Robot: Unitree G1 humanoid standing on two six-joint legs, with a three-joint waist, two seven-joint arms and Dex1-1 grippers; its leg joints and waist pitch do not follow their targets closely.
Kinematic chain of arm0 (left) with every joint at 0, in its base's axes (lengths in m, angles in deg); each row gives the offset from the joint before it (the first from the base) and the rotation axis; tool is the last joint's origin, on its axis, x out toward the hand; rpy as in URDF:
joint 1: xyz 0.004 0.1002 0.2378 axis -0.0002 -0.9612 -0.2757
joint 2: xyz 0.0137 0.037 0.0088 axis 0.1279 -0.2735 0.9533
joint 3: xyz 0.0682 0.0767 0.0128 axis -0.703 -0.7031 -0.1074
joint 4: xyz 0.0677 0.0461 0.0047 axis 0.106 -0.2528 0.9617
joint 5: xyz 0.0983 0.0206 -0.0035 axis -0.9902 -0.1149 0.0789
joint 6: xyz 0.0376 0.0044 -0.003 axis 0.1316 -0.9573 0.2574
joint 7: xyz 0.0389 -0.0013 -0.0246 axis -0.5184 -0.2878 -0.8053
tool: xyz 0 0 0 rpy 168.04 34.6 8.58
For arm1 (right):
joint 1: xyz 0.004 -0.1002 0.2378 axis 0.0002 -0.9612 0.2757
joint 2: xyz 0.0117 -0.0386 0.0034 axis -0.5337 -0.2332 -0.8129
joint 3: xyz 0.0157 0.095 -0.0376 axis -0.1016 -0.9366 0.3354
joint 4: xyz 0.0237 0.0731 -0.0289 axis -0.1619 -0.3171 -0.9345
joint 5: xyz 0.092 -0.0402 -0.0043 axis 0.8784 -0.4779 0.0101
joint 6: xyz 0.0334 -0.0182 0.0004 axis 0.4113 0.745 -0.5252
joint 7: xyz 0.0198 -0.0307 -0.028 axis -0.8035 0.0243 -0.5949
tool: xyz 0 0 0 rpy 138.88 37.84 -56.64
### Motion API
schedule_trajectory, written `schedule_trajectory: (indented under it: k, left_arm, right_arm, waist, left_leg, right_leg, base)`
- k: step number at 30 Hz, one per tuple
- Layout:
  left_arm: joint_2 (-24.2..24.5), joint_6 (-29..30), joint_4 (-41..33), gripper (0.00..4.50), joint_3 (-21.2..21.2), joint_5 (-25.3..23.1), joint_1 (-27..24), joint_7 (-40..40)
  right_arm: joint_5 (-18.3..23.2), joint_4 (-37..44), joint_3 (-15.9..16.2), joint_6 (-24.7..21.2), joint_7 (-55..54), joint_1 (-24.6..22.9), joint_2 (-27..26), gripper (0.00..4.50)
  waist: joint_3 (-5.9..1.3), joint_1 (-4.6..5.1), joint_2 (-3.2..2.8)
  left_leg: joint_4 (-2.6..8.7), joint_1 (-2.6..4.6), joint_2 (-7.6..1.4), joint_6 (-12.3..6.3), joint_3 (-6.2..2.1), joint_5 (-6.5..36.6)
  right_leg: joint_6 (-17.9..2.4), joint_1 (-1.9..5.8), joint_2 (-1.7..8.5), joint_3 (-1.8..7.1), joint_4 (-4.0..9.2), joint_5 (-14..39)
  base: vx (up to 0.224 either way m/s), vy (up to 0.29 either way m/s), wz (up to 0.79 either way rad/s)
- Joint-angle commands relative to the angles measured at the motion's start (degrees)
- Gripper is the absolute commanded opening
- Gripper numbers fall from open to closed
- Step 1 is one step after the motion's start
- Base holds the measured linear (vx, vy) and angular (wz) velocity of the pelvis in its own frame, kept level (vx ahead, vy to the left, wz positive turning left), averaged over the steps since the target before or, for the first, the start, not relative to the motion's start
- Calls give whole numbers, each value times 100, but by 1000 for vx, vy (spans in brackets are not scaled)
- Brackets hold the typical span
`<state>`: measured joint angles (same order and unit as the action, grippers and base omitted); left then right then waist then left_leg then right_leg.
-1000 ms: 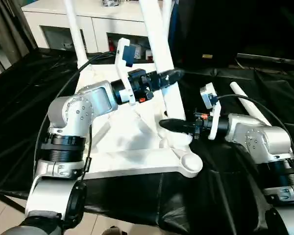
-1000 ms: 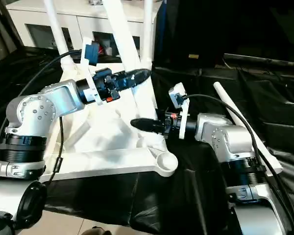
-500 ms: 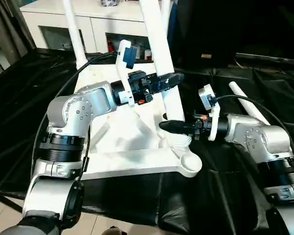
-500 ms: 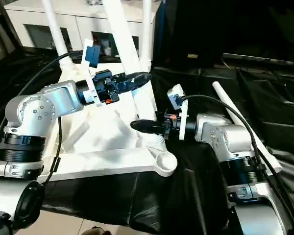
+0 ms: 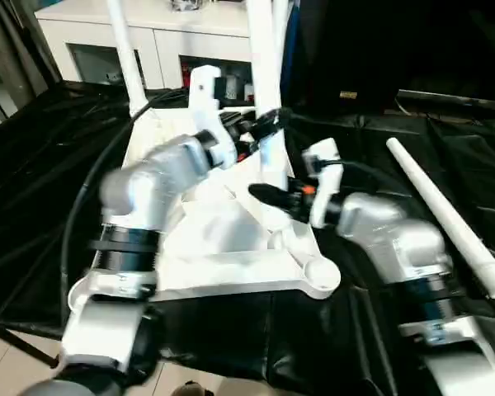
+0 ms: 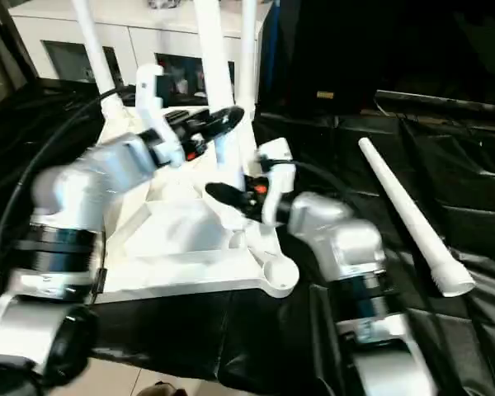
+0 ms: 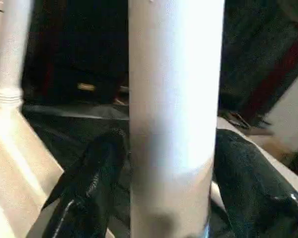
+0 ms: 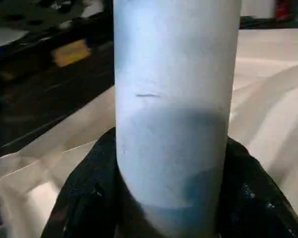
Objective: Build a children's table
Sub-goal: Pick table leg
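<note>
Leg [image 5: 264,74] upright in tabletop [image 5: 231,268] socket; near socket [image 5: 318,271] holds nothing.

No text, number or brand can be read anywhere. A small yellowish label [image 5: 347,96] sits on the dark object behind the far edge of the black-draped table [image 5: 33,165], but whatever is printed on it is too small and blurred to make out. A short faint scratch-like mark [image 8: 148,95] shows on the white round plastic leg [image 8: 176,74] in the right wrist view, and it forms no letter or figure.
</note>
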<state>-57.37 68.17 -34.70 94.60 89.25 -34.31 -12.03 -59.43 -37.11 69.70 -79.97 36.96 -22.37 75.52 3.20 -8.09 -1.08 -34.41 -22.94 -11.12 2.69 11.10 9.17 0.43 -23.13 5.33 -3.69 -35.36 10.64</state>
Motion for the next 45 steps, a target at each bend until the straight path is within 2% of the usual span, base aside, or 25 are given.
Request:
schedule_trajectory:
  k: [1, 2, 6, 9, 16, 17, 18, 20, 23, 24, 27, 29, 33, 36, 38, 41, 42, 45]
  left_arm:
    - [-123, -68, 17, 300, 25, -116, -56, 373]
    - [-168, -110, 47, 272, 50, -169, -48, 519]
    - [-277, -243, 121, 258, 139, -217, -45, 709]
    - [-275, -216, 116, 219, 154, -222, -60, 690]
    - [-304, -263, 76, 190, 268, -115, -58, 751]
    - [-272, -247, 79, 187, 263, -97, -51, 682]
    - [-251, -248, 80, 187, 269, -85, -47, 644]
    - [-200, -232, 65, 187, 255, -56, -45, 523]
    - [38, -78, -12, 186, 94, 27, -51, -46]
    - [118, -14, -54, 186, 28, 57, -63, -244]
    - [352, 201, -154, 186, -110, 191, -86, -781]
    - [558, 416, -230, 186, -186, 350, -77, -1179]
    - [709, 839, -427, 186, -143, 784, -75, -1626]
    - [732, 1053, -605, 186, -95, 1091, -77, -1871]
    - [670, 1206, -779, 186, 12, 1389, -75, -1982]
    - [679, 1265, -888, 186, -16, 1469, -117, -2141]
    - [684, 1263, -897, 186, -32, 1470, -124, -2170]
    - [700, 1302, -913, 186, -63, 1487, -139, -2203]
  right_arm:
    - [-134, 29, -59, 150, -382, 57, -109, 198]
    - [-202, -1, -49, 181, -500, 83, -137, 198]
    - [-378, -12, 91, 277, -588, 102, -164, 197]
    - [-440, 9, 147, 321, -608, 110, -176, 197]
    - [-601, 21, 236, 517, -669, 101, -193, 197]
    - [-553, 23, 201, 562, -622, 96, -215, 232]
    - [-483, 37, 160, 572, -559, 97, -226, 232]
    - [-317, 67, 76, 472, -437, 98, -240, 269]
    - [-69, 193, 0, 284, -51, 103, -69, 275]
    - [-4, 225, -27, 227, 53, 109, -4, 306]
    - [290, 276, -126, -11, 619, 146, 314, 317]
    - [529, 283, -148, -277, 1300, 172, 721, 320]
    - [793, 242, -240, -598, 1752, 230, 1030, 323]
    - [818, 181, -215, -658, 1836, 257, 1107, 323]
    - [736, 206, -55, -663, 1936, 198, 1194, 323]
    - [781, 233, 47, -745, 2074, 165, 1261, 323]
    - [794, 224, 56, -763, 2106, 171, 1263, 305]
    - [836, 177, 39, -822, 2133, 210, 1252, 284]
  waist:
    - [-471, 28, 62]
    - [-470, 33, 61]
    - [-462, 31, 52]
    - [-462, 38, 45]
    - [-460, 39, 38]
    - [-463, 36, 17]
    - [-459, 41, 14]
    - [-461, 44, 17]
    - [-460, 44, 15]
    - [-462, 37, 12]
    - [-464, 25, 15]
    - [-464, 10, 22]
    - [-460, 14, 54]
    - [-453, 30, 68]
    - [-450, 26, 74]
    - [-450, 15, 65]
    - [-447, 13, 87]
    - [-450, 14, 79]
  left_leg:
    - [373, 152, -159, 131, -94, 763]
    - [377, 153, -159, 122, -95, 770]
    - [387, 157, -158, 144, -99, 882]
    - [393, 164, -160, 150, -104, 923]
    - [392, 160, -157, 140, -104, 934]
    - [389, 165, -157, 145, -105, 945]
    - [392, 164, -154, 146, -105, 966]
    - [396, 168, -156, 139, -106, 1001]
    - [398, 168, -158, 108, -108, 1028]
    - [399, 177, -158, 96, -111, 1005]
    - [389, 186, -165, 82, -99, 925]
    - [381, 184, -162, 43, -94, 932]
    - [359, 160, -151, -24, -78, 861]
    - [355, 153, -157, -41, -80, 856]
    - [351, 156, -158, -39, -76, 846]
    - [356, 169, -172, -20, -82, 859]
    - [358, 167, -168, -26, -78, 855]
    - [362, 174, -170, 3, -81, 885]
  right_leg:
    - [-1105, 296, 286, 212, 332, 416]
    - [-1099, 292, 279, 211, 336, 435]
    - [-988, 292, 282, 211, 367, 620]
    - [-979, 283, 274, 210, 365, 612]
    - [-1001, 286, 274, 211, 362, 540]
    - [-1007, 281, 276, 212, 359, 537]
    - [-1012, 280, 271, 210, 362, 541]
    - [-1030, 285, 271, 210, 363, 523]
    - [-1036, 288, 267, 207, 360, 522]
    - [-1043, 290, 267, 204, 357, 513]
    - [-1120, 288, 260, 209, 324, 361]
    - [-1180, 304, 261, 207, 319, 332]
    - [-1314, 310, 276, 208, 313, 324]
    - [-1357, 312, 285, 202, 317, 513]
    - [-1350, 307, 286, 205, 322, 572]
    - [-1314, 297, 281, 205, 330, 677]
    - [-1306, 291, 280, 207, 334, 700]
    - [-1279, 283, 272, 207, 337, 717]
  base:
    - [0, 0, 0]
    - [0, 0, 0]
    - [0, 0, 0]
    - [0, 0, 0]
    - [0, 0, 0]
    - [0, 0, 0]
    - [0, 0, 0]
    - [0, 0, 0]
    - [0, 0, 0]
    - [0, 0, 0]
    - [0, 0, 0]
    - [0, 0, 0]
    - [0, 0, 0]
    - [0, 0, 0]
    - [0, 0, 0]
    - [0, 0, 0]
    - [0, 0, 0]
    - [0, 0, 0]
